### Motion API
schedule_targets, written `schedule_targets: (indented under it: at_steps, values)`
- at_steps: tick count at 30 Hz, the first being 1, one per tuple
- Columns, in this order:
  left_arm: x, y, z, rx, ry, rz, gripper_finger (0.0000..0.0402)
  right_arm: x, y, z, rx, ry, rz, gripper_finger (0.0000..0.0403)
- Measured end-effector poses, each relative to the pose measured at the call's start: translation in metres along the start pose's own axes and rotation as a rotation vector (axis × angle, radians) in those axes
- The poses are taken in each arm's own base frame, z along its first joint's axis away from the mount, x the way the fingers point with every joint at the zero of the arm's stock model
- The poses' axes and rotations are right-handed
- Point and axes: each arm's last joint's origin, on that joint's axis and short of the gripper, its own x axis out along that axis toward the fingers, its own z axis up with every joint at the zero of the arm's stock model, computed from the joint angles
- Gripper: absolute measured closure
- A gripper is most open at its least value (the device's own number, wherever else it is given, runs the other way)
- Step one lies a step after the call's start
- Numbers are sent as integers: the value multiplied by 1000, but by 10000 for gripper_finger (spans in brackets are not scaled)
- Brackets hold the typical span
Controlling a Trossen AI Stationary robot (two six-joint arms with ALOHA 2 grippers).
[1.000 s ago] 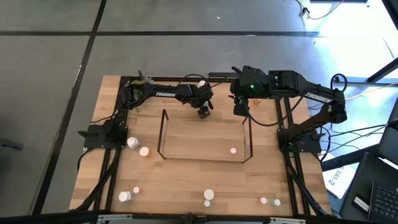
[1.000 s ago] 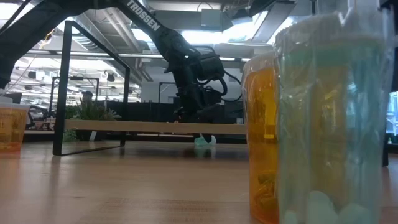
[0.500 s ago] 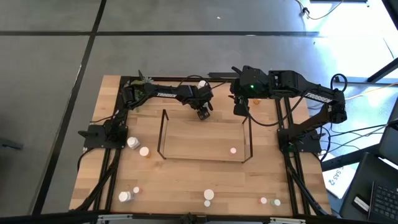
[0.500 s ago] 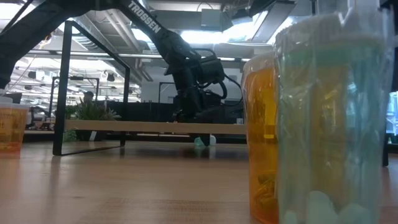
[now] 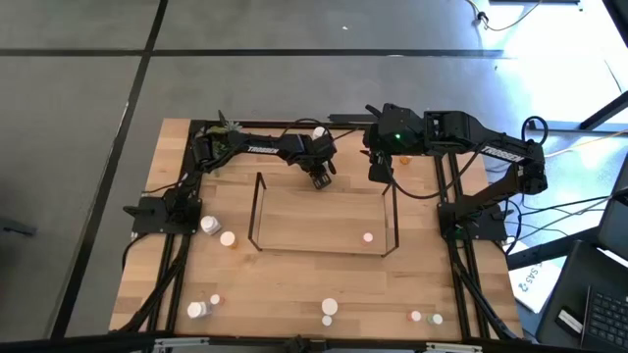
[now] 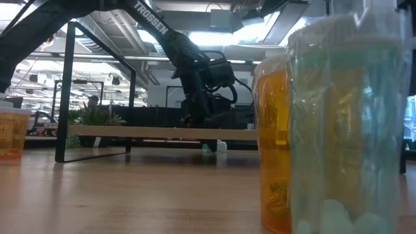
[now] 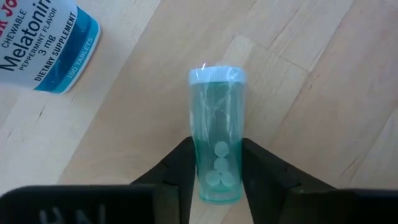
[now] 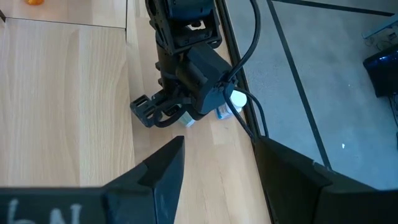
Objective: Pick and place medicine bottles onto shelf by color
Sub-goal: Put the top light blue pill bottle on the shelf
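A teal bottle (image 7: 216,134) with a white cap lies on its side on the table, just beyond the far edge of the shelf (image 5: 258,211); it also shows in the low view (image 6: 213,147). My left gripper (image 5: 319,177) stands over it, shut on its bottom end. A white melatonin bottle (image 7: 43,40) stands close by, beyond the teal bottle's cap end. One small pinkish bottle (image 5: 368,236) stands on the shelf. My right gripper (image 5: 381,169) waits open and empty at the shelf's far right corner. My left gripper pinches the teal bottle's bottom end (image 7: 217,183) between its two fingers (image 7: 184,171), one on each side of the round body. The fingers come from above and lie across the bottle. The bottle lies on its side on the table, cap pointing away from the gripper.
Several more bottles stand on the near part of the table: white and orange ones at the left (image 5: 208,226), others along the front edge (image 5: 330,307). An orange bottle (image 6: 276,143) and a teal bottle (image 6: 344,123) stand right at the low camera. A small plant (image 5: 224,127) is at the far left.
My left gripper has come down a little toward the teal bottle behind the shelf, then held still.
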Motion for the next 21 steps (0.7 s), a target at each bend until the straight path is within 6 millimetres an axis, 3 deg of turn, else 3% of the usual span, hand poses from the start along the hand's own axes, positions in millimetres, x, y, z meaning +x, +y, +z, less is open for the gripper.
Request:
schedule_targets:
  at_steps: [21]
  values:
    - [-8, -13, -1, 34, -14, 20, 305, 0, 0, 0, 0, 0, 0, 205]
